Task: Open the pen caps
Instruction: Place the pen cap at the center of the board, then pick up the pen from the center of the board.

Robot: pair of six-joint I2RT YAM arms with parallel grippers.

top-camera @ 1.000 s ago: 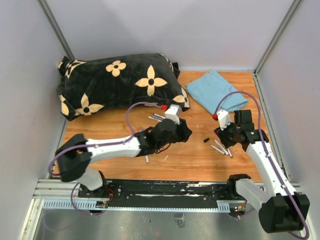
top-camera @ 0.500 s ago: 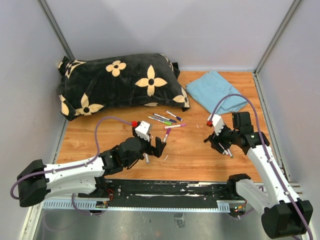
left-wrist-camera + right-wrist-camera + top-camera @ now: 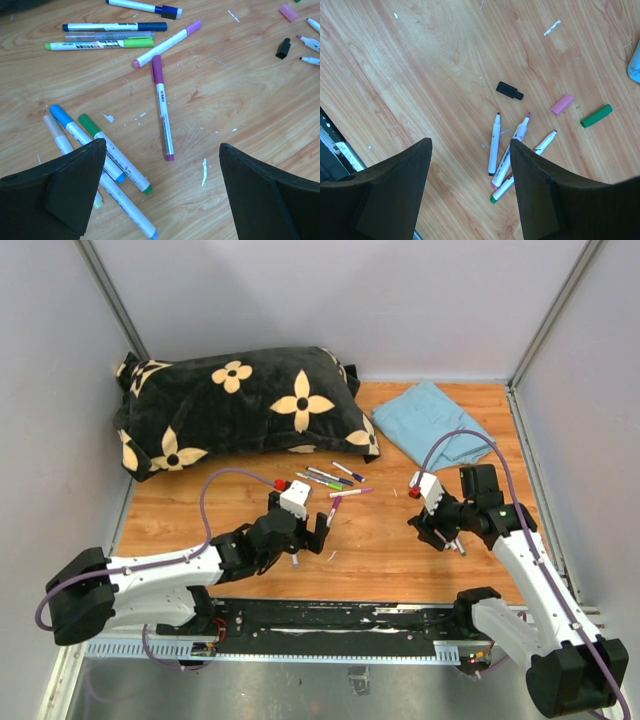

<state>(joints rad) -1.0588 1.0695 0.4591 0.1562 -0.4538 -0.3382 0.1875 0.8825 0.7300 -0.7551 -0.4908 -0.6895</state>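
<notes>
Left gripper (image 3: 160, 200) wide open, holding nothing, above purple cap (image 3: 157, 69) seated on its pen mid-worktop, blue-capped pen (image 3: 75, 131) partly hidden under one finger (image 3: 60, 185), right gripper (image 3: 470, 190) part open, empty, toward the right edge, loose black cap (image 3: 509, 90), pink cap (image 3: 562, 104), green cap (image 3: 596, 115) beside uncapped pens (image 3: 494, 145)

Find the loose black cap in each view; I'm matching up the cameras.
Top external: not visible, probably under the right gripper.
Left wrist: black cap, near the upper right edge.
Right wrist: just above centre.
Shared landmark: the uncapped pens beside it, in all three.
</notes>
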